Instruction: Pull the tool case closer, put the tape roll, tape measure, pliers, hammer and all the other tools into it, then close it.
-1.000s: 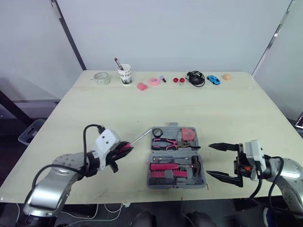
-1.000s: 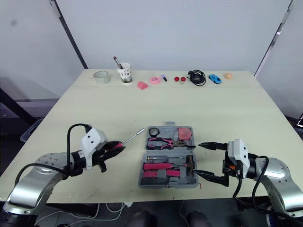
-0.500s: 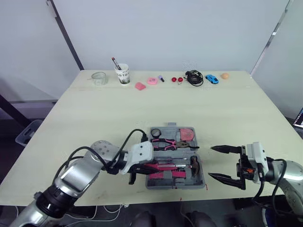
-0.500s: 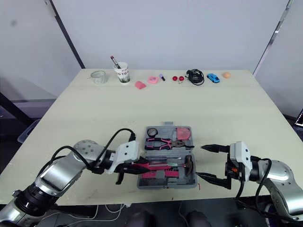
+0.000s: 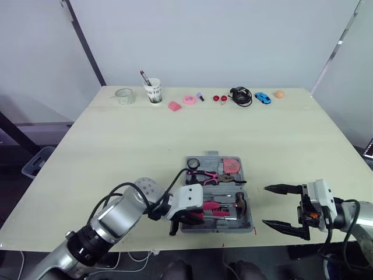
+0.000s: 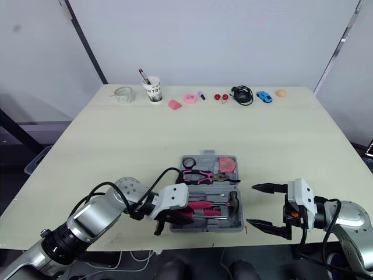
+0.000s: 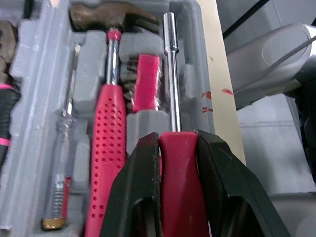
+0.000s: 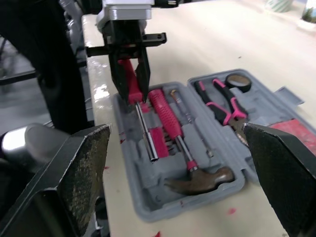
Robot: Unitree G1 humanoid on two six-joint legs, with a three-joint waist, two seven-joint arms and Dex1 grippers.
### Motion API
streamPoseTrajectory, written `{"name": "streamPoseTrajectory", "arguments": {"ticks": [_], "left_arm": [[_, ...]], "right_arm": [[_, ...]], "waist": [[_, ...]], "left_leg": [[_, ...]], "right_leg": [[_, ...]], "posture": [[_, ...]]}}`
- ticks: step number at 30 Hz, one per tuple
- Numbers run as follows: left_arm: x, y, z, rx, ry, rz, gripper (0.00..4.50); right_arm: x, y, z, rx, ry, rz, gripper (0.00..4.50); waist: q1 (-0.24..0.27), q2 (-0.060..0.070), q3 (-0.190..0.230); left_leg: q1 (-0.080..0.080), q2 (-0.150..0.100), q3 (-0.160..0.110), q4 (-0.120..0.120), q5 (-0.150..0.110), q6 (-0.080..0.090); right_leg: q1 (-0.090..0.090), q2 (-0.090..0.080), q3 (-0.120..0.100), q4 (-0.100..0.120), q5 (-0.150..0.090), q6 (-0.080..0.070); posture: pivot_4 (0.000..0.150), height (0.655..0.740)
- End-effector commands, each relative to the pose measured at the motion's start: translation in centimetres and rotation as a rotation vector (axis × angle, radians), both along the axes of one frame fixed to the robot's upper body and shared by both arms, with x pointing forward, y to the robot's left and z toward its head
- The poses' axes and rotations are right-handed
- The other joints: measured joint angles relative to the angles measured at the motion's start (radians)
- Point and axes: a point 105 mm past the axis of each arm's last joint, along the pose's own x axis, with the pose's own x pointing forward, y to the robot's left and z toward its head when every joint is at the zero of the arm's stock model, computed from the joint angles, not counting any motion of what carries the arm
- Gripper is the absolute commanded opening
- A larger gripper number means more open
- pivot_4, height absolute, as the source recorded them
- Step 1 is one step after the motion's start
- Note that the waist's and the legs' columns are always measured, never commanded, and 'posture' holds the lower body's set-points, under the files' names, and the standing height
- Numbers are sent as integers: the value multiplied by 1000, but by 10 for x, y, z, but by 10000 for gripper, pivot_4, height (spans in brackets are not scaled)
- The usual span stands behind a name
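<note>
Far beyond tool case (image 5: 221, 227): cup (image 5: 153, 92), cable (image 5: 240, 97).

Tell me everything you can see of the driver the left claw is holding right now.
The driver has a smooth red plastic-looking handle and a long shiny metal shaft with a socket tip. The left claw is shut on the handle, a black finger on each side. It lies lengthwise over the slot nearest the robot in the open grey tool case, parallel to the hammer. Whether it is seated cannot be told.
</note>
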Motion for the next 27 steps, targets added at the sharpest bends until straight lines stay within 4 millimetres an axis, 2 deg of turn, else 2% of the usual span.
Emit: {"name": "streamPoseTrajectory", "arguments": {"ticks": [1, 10, 16, 22, 27], "left_arm": [[4, -8, 4, -2, -39, 4, 5864], [-1, -18, -7, 1, 1, -19, 5864], [1, -22, -13, 10, 5, -37, 5864], [-5, -26, -20, 12, 23, -67, 5864], [1, -30, -22, 17, 7, -42, 5864]], "right_arm": [[-1, -8, 4, -28, -20, 12, 45000], [1, -7, -1, -31, -33, 15, 45000], [-4, -9, -6, -35, -31, 12, 45000], [-8, -7, -5, -35, -32, 11, 45000], [-10, -3, -4, -34, -32, 14, 45000]], "waist": [[1, 0, 0], [0, 0, 0], [2, 0, 0], [1, 0, 0], [2, 0, -1]], "left_leg": [[0, 0, 0, 0, 0, 0], [-1, -1, -1, 1, 0, 0], [-2, -1, -2, 2, 0, 0], [-1, -2, -2, 2, 0, 0], [-1, -2, -2, 3, 0, 0]], "right_leg": [[0, 0, 0, 0, 0, 0], [0, 0, 0, 0, 0, 0], [0, 0, 0, 0, 0, 0], [0, 0, 1, 1, 0, 0], [0, 0, 1, 1, 0, 0]], "posture": [[1500, 7400], [1500, 7400], [1500, 7400], [1500, 7400], [1500, 7400]]}}
